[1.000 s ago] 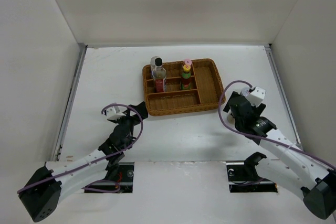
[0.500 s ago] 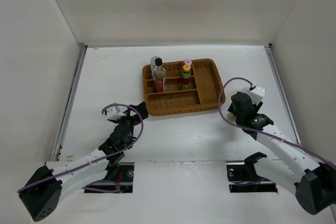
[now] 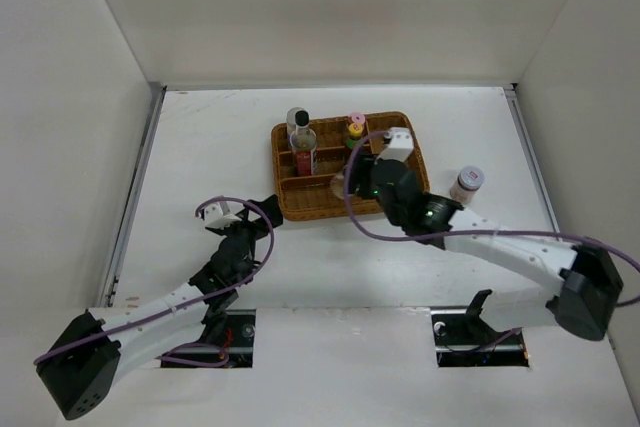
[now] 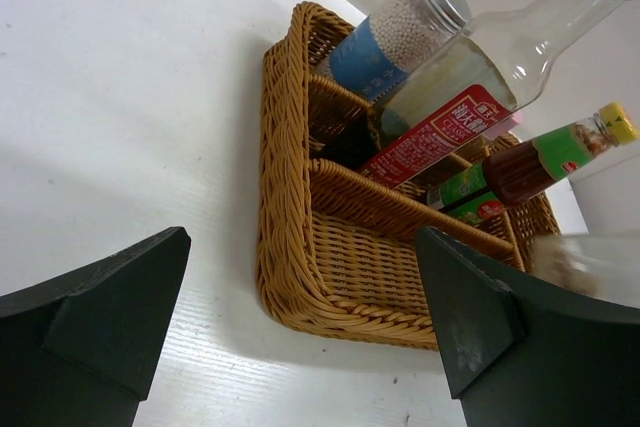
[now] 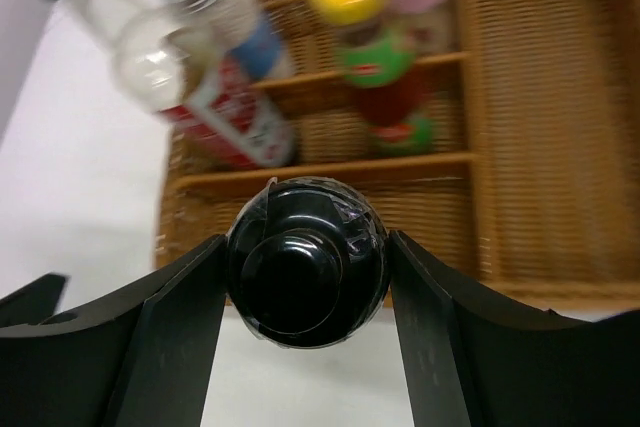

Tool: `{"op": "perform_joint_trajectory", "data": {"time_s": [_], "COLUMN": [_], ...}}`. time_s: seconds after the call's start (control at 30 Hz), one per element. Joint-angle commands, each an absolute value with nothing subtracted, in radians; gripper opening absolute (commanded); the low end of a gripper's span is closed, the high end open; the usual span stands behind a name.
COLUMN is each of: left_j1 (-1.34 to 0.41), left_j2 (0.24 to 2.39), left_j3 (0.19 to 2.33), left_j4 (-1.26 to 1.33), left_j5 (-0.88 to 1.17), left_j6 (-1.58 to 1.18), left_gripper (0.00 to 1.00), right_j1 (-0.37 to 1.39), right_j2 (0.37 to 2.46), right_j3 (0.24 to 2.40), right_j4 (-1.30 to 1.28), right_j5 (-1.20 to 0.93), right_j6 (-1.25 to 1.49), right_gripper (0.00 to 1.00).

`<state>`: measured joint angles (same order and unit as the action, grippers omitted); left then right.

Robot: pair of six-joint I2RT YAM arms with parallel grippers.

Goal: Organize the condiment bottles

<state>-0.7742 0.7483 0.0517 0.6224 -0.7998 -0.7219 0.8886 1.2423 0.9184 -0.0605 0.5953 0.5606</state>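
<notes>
Right wrist view: a black-capped bottle (image 5: 306,247) is clamped by the right tool (image 5: 306,297) over a brown wicker divided tray (image 5: 540,127), presumably for placement; the left tool (image 4: 300,322) is parked open.

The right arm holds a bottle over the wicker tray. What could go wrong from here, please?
The right end effector grips the black-capped bottle close to the tall clear bottle and the yellow-capped bottle; lowering it might knock them over.
It might land on a divider of the wicker tray and tip.
The jar on the table stands beside the right arm, which might sweep it.
</notes>
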Motion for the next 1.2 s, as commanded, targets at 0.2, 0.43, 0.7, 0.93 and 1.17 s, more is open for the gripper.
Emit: {"op": "perform_joint_trajectory", "data": {"time_s": [0.2, 0.43, 0.7, 0.93, 1.17], "left_j1": [-0.771, -0.771, -0.768, -0.765, -0.760], "left_j2": [0.726, 0.726, 0.704, 0.678, 0.663], "left_j3": [0.037, 0.037, 0.028, 0.023, 0.020], "left_j4": [0.667, 0.667, 0.667, 0.657, 0.657], "left_j5": [-0.793, -0.793, -0.798, -0.801, -0.796], "left_j6": [-0.727, -0.729, -0.729, -0.727, -0.727], "left_gripper": [1.00, 1.00, 1.00, 1.00, 1.00], "right_j1": [0.950, 0.981, 1.032, 1.032, 0.960], "right_j2": [1.537, 1.658, 1.795, 1.723, 1.413], "right_j3": [1.141, 1.198, 1.270, 1.260, 1.028], "right_j4": [0.235, 0.186, 0.117, 0.091, 0.068], "right_j5": [0.502, 0.494, 0.526, 0.552, 0.554], "right_j6": [0.489, 0.472, 0.457, 0.454, 0.502], "right_gripper": [0.52, 0.52, 0.59, 0.92, 0.98]}}
